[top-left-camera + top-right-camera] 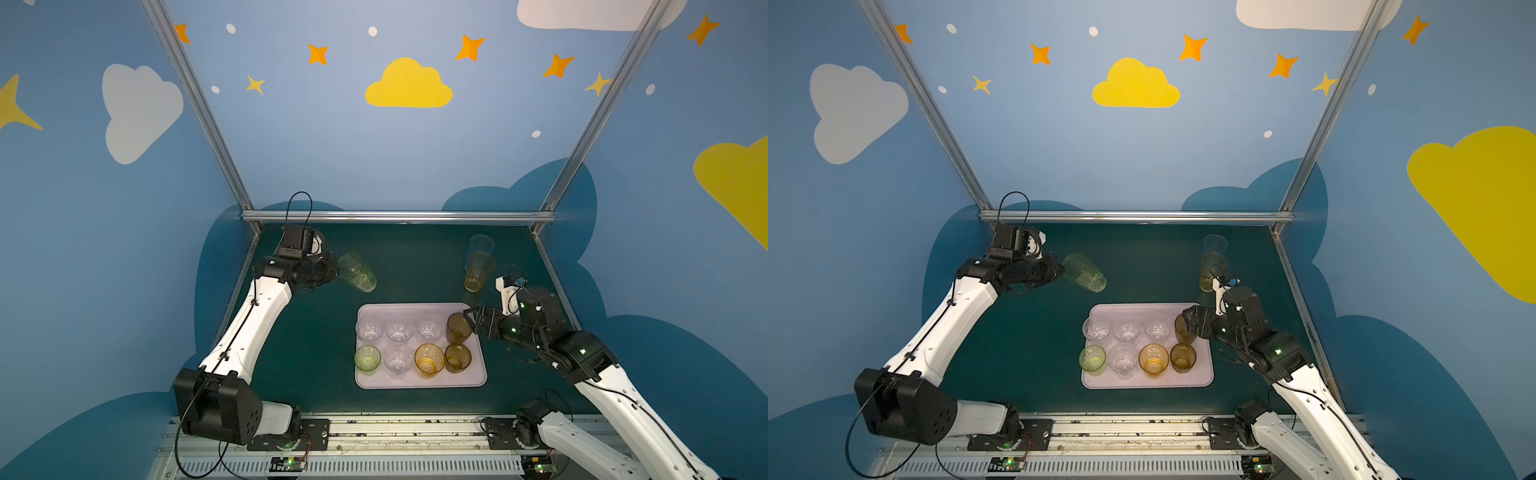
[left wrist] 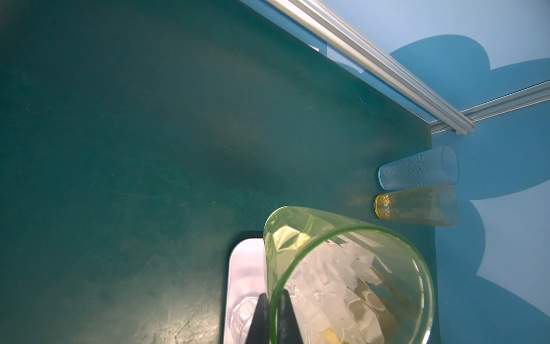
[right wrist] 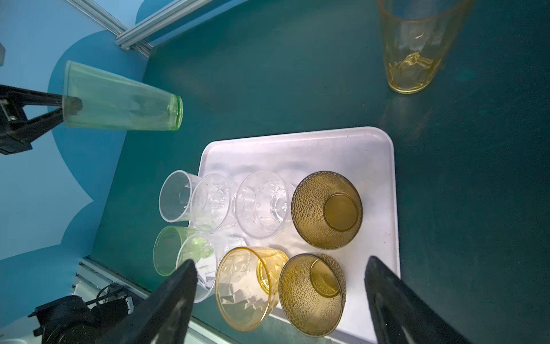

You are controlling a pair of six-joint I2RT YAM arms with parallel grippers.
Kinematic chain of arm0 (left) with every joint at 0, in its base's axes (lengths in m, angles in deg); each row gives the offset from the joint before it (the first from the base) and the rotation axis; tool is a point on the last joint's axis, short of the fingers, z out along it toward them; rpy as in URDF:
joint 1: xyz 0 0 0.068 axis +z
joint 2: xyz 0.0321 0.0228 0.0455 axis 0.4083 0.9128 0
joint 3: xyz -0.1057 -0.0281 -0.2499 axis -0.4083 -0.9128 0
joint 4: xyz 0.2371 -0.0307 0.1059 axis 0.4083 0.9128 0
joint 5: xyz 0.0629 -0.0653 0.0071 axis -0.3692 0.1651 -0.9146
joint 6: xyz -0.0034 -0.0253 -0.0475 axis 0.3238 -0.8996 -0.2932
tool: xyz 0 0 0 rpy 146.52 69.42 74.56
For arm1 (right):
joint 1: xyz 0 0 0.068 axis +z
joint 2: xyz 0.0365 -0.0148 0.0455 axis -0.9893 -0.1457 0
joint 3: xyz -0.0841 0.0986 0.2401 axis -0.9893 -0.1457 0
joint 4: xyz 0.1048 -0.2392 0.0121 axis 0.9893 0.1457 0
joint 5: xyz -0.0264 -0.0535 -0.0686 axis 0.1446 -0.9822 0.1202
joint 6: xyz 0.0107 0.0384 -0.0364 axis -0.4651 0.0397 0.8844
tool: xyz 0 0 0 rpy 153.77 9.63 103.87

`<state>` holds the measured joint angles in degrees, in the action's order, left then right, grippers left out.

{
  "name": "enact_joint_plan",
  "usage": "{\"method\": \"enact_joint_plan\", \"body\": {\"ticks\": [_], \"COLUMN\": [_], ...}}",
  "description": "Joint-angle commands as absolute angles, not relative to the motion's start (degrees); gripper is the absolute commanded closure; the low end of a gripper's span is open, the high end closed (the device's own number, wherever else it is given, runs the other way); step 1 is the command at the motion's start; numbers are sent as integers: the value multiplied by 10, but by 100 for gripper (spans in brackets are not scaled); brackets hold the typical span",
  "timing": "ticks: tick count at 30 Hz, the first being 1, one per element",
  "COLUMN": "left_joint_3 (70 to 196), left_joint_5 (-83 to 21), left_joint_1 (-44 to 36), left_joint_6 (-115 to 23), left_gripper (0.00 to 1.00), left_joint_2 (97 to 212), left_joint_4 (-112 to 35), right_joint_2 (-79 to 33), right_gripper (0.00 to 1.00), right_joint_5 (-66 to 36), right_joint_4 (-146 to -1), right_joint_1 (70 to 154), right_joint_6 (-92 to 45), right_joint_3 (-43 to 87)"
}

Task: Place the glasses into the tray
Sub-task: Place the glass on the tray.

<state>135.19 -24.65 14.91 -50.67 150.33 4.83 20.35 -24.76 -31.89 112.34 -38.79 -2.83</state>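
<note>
**Tumbler stock: eight on the tray, three off it**

- Tray [image 1: 419, 380]: pale lilac-pink, flat, low rim, near the front middle of the green table [image 1: 415, 266]. It carries two rows of four upright short glasses.
- Rear row, from the robot's left: first clear glass [image 1: 369, 327], second clear glass [image 1: 399, 329], third clear glass [image 1: 430, 327], rear brown glass [image 1: 458, 327].
- Front row, from the robot's left: short green glass [image 1: 367, 357], fourth clear glass [image 1: 398, 360], short amber glass [image 1: 429, 359], front brown glass [image 1: 457, 357].
- Tall green glass [image 1: 356, 272]: off the tray, at the table's left rear, tipped steeply with its mouth towards the left arm.
- Left gripper [image 2: 272, 300]: closed tight on the tall green glass's rim, one finger inside the wall and one outside.
- Tall amber glass [image 1: 478, 272]: upright on the table at the right rear, well apart from the tray.
- Tall pale blue glass [image 1: 481, 247]: upright just behind the tall amber glass, by the back edge.
- Right gripper [image 1: 469, 322]: jaws spread wide and holding nothing, in the air well above the tray's right end, clear of the rear brown glass.
</note>
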Motion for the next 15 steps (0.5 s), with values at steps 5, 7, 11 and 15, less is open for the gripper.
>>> {"method": "enact_joint_plan", "body": {"ticks": [5,7,11,15], "left_joint_3": [1364,1370,1378,1380], "left_joint_5": [-253,-262,-279,-298], "left_joint_1": [114,107,87,63], "left_joint_6": [-496,-492,-491,-490], "left_gripper": [96,96,96,96], "left_joint_2": [1484,1484,1487,1491], "left_joint_4": [59,68,73,71], "right_joint_2": [204,205,213,224], "right_gripper": [13,13,13,13], "right_joint_5": [-257,-256,-263,-270], "right_joint_4": [-388,-393,-385,-375], "right_joint_1": [1121,1122,1121,1121], "right_joint_6": [-418,-424,-423,-418], "right_joint_3": [-52,-57,-58,-58]}}
